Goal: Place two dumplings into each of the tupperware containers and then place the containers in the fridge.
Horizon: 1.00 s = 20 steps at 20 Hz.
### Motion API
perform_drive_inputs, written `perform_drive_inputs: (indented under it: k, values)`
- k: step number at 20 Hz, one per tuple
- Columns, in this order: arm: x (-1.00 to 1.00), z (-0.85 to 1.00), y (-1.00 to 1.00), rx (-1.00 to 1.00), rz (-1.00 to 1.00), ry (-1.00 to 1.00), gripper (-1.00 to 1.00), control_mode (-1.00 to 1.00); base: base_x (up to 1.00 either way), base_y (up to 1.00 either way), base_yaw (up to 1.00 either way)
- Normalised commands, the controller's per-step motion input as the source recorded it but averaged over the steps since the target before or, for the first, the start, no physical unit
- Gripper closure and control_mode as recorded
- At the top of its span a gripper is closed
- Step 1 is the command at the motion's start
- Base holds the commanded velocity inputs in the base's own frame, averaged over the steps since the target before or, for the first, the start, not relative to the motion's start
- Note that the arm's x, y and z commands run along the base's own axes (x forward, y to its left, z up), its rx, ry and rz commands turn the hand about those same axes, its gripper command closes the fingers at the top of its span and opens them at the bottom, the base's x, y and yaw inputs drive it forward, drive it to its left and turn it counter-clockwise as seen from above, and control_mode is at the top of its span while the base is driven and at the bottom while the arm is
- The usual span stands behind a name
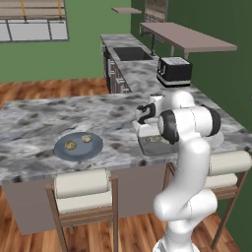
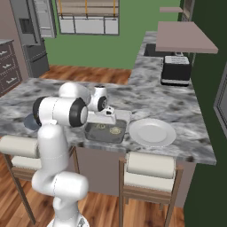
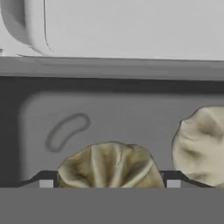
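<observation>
Up close, the hand view looks straight down into a grey tupperware container [image 3: 131, 113] where two pleated tan dumplings [image 3: 109, 166] lie on its floor, one between the spread fingertips [image 3: 46, 181] of the end effector [image 3: 109, 183], which is released and grasps nothing, and the other cut off by the right edge. From the right base view the same container [image 2: 106, 132] sits on the marble surface [image 2: 177, 111] just beside a white plate [image 2: 152, 132], with the fridge [image 2: 31, 35] far left. The left base view adds a blue-grey plate [image 1: 78, 146] carrying two more dumplings [image 1: 78, 141], well apart from the container [image 1: 152, 142], which the arm partly hides. An oval mark moulded in the tub floor is unreadable.
</observation>
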Motion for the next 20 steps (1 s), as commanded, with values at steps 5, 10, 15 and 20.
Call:
perform_drive_inputs:
  k: [5, 10, 15, 20]
  values:
    - [-0.13, 0.00, -0.09, 0.00, 0.00, 0.00, 1.00, -1.00, 0.00, 0.00, 0.00]
    - [0.32, -0.07, 0.00, 0.00, 0.00, 0.00, 1.00, -1.00, 0.00, 0.00, 0.00]
    - [0.16, -0.02, 0.00, 0.00, 0.00, 0.01, -1.00, -1.00, 0.00, 0.00, 0.00]
    - [-0.26, 0.13, 0.00, 0.00, 0.00, 0.00, -1.00, -1.00, 0.00, 0.00, 0.00]
